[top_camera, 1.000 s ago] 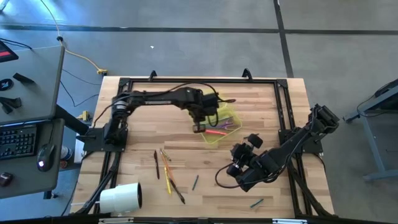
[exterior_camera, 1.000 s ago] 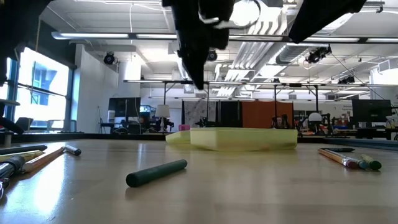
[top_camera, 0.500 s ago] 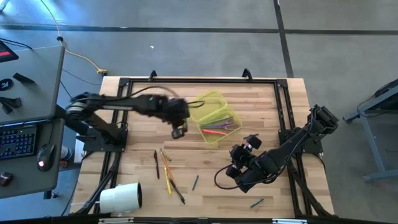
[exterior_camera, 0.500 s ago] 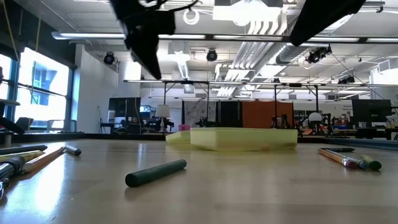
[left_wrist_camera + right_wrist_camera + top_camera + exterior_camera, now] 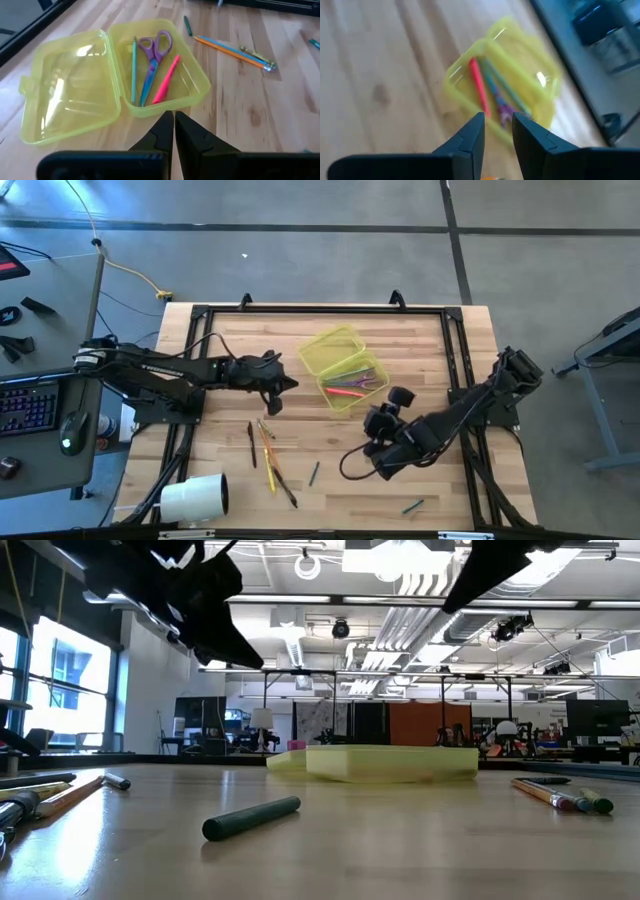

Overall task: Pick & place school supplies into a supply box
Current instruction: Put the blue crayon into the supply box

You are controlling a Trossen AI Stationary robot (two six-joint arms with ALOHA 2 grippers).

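The supply box (image 5: 345, 368) lies open mid-table, its lid (image 5: 70, 85) flat beside the base. In the base lie purple-handled scissors (image 5: 155, 55), a teal pencil (image 5: 133, 70) and a pink marker (image 5: 166, 80). My left gripper (image 5: 285, 385) hangs left of the box, slanting down toward it, shut and empty (image 5: 174, 120). My right gripper (image 5: 378, 418) hovers at the box's near right, open with a narrow empty gap (image 5: 498, 120). Loose school supplies rest on the wood: a black pen (image 5: 251, 445), yellow pencils (image 5: 268, 458), a green marker (image 5: 252, 818).
A big white roll (image 5: 195, 498) lies at the near left corner. A small teal piece (image 5: 412, 505) lies near the front edge, right of centre. Black rails (image 5: 320, 310) frame the table. Bare wood lies between the box and the loose pens.
My left gripper has drawn back from above the box toward the table's left edge, keeping about the same height and tipping from pointing down to a shallow slant. My right gripper has rolled its wrist, staying near the box. The box and loose supplies have kept still.
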